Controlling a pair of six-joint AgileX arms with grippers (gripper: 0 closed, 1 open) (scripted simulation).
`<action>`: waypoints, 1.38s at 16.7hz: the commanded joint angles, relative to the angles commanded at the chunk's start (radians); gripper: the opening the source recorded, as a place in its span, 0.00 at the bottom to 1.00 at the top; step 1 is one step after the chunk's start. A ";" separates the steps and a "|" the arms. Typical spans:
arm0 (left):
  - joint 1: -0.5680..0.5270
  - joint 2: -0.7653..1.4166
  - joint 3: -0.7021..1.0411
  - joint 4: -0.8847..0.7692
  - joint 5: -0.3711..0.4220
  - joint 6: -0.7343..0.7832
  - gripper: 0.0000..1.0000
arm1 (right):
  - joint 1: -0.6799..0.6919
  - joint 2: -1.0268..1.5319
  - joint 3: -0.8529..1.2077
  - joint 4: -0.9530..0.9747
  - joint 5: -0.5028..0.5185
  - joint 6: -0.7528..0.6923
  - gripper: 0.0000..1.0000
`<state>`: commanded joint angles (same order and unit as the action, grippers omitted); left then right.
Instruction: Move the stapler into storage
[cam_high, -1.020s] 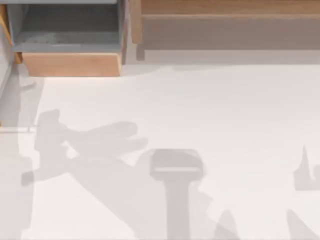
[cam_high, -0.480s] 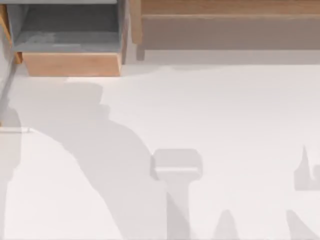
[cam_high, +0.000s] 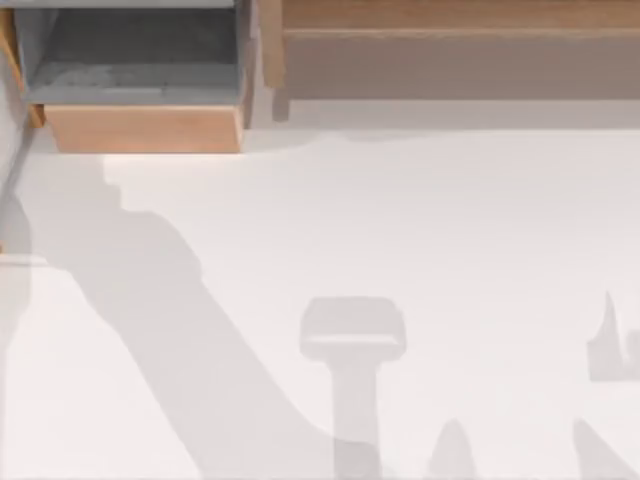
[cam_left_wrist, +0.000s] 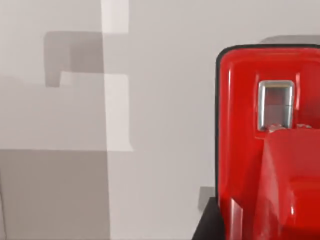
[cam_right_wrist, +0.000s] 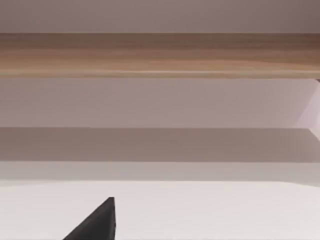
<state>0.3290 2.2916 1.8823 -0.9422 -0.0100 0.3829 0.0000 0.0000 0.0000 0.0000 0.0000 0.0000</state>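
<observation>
The red stapler (cam_left_wrist: 265, 150), with a small metal plate on top, looms very close in the left wrist view, above the white table. My left gripper (cam_left_wrist: 209, 227) shows as a black wedge pressed against the stapler's side and appears shut on it. The storage drawer (cam_high: 145, 128) stands pulled out at the table's far left corner, its grey inside showing behind the tan front panel. A dark tip of my right gripper (cam_right_wrist: 97, 222) points toward the long wooden unit (cam_right_wrist: 160, 52).
The long wooden unit (cam_high: 450, 50) runs along the back edge, right of the drawer. A broad arm shadow (cam_high: 160, 300) crosses the white table (cam_high: 450, 220) from the front up to the drawer. More shadows lie along the front edge.
The left arm's shadow has grown and swept from the table's left middle up to the drawer's front panel. The shadows at the front centre and right have stayed put.
</observation>
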 joint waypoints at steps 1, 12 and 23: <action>0.000 0.000 -0.001 -0.003 0.000 0.002 0.00 | 0.000 0.000 0.000 0.000 0.000 0.000 1.00; 0.011 -0.109 0.157 0.027 -0.165 0.008 0.00 | 0.000 0.000 0.000 0.000 0.000 0.000 1.00; -0.009 -0.033 0.043 0.041 -0.053 0.010 0.00 | 0.000 0.000 0.000 0.000 0.000 0.000 1.00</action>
<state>0.3198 2.2585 1.9252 -0.9017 -0.0632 0.3930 0.0000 0.0000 0.0000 0.0000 0.0000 0.0000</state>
